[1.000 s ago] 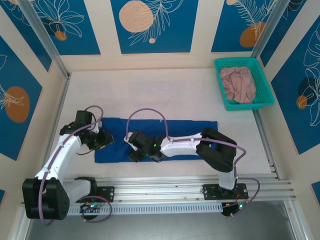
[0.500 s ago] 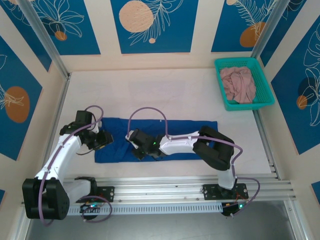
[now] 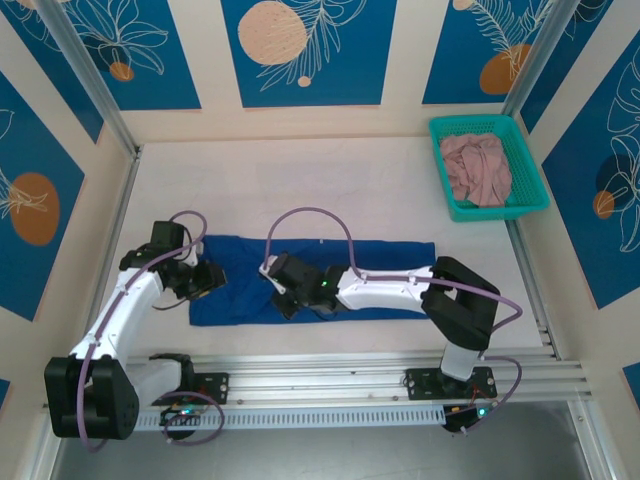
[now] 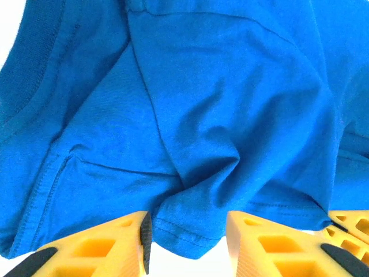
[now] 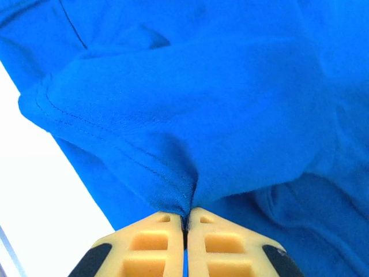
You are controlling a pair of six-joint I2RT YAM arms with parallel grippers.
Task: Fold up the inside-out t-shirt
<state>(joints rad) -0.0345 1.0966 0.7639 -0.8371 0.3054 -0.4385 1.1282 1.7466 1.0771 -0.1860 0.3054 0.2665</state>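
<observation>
- Top external view: royal-blue soft cloth t-shirt (image 3: pixel 390 262) spread as a long flat band on the white tabletop (image 3: pixel 300 180), toward 6 o'clock from its middle, long axis running 9 to 3 o'clock.
- Left gripper (image 3: pixel 207 279) at the band's 9 o'clock end; right gripper (image 3: pixel 283 303) on the near hem, toward 7 o'clock of the cloth's middle.
- Right wrist view: right gripper (image 5: pixel 185 222) closed tight, a stitched fold of blue cloth pinched between the yellow fingers (image 5: pixel 150 236) and tented up from the grip.
- Left wrist view: left gripper (image 4: pixel 187 239) partly open, a hemmed corner of the t-shirt (image 4: pixel 219 115) lying in the gap, clamped by neither finger as far as can be seen.
- Handling, as a judgement: light, limp, no stiffness; likely to drape and sag from any pinch, drag on the tabletop and wrinkle instead of sliding as a sheet; not fragile, not slippery.
- Best taken at stitched hems and seams, where doubled cloth gives the fingers bulk; thin single layers prone to slipping out or bringing the under layer along.
- Wider than either gripper, so two well-apart holds along one edge called for to carry a straight fold line.
- Teal plastic basket (image 3: pixel 495 211) holding a dusty-pink garment (image 3: pixel 478 168) at 2 o'clock, well apart; no part in this.
</observation>
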